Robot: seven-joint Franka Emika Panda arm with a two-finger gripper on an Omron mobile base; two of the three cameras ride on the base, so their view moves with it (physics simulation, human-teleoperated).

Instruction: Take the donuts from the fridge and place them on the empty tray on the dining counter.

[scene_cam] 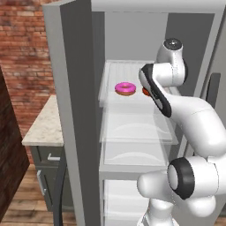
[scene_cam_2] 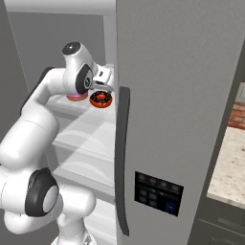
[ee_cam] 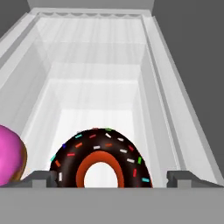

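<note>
Nearest in the hand view: gripper spread wide, one dark fingertip low left, the other low right, nothing pinched. Between them, flat on the glass shelf, the chocolate donut with coloured sprinkles, a bare gap only on the right between icing and tip. Just left of it, apart, the pink donut, cut by the picture edge. Beyond, clear glass running to the white back wall, side walls closing in left and right.

From the left base view: fridge open, pink donut near the front lip of an upper shelf, a sliver of the chocolate one behind the white arm. Lower shelves bare below.

From the right base view: chocolate donut close beside the door edge with its dark handle, gripper directly above it.
</note>
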